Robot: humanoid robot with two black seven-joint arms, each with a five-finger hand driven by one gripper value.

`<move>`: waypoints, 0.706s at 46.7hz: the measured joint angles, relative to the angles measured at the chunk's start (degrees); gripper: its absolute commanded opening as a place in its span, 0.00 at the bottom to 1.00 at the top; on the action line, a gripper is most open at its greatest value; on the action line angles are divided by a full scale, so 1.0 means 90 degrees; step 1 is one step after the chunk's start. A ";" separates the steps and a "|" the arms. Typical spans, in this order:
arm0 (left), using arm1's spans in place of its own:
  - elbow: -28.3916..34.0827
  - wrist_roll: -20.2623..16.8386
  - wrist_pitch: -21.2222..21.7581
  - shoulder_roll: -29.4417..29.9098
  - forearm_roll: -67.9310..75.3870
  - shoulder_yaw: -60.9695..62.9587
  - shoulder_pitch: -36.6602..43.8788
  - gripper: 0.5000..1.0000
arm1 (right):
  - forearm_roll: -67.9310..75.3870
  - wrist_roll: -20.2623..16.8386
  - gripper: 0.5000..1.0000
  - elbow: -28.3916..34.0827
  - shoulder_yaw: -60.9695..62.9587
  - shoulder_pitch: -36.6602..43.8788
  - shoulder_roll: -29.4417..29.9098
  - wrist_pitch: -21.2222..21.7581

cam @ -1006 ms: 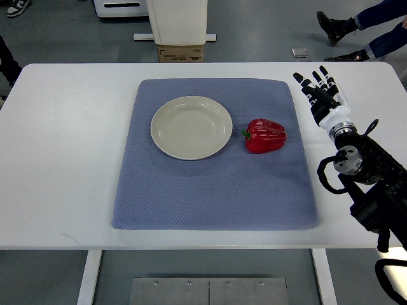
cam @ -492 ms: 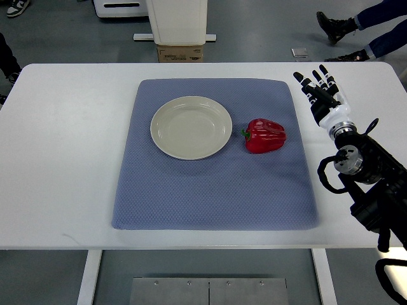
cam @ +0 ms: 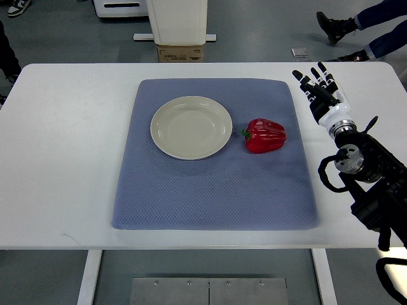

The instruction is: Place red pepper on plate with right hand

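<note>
Looking down on the table [cam: 63, 159], we see our right hand [cam: 321, 95] over its right side, fingers spread and holding nothing. From the hand, the pepper [cam: 266, 135] lies toward 8 o'clock, apart from it, resting on a blue mat [cam: 210, 197]. Its long axis runs 3 to 9, stem toward 9. The plate [cam: 191, 127] sits just beyond the stem at 9. Our left arm does not show, so only the right can reach.
</note>
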 measured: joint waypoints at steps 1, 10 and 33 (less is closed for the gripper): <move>0.0000 0.0000 -0.0001 0.0000 0.0000 0.0000 0.0002 1.00 | 0.0000 0.0000 1.00 -0.0001 0.0003 0.0000 -0.0001 0.0000; -0.0001 0.0000 0.0002 0.0000 0.0000 0.0000 0.0000 1.00 | 0.0001 0.0000 1.00 -0.0004 0.0007 0.0010 -0.0001 0.0015; -0.0001 0.0000 0.0004 0.0000 0.0000 0.0000 0.0005 1.00 | -0.0005 0.0003 1.00 0.0012 -0.0022 0.0021 -0.0083 0.0011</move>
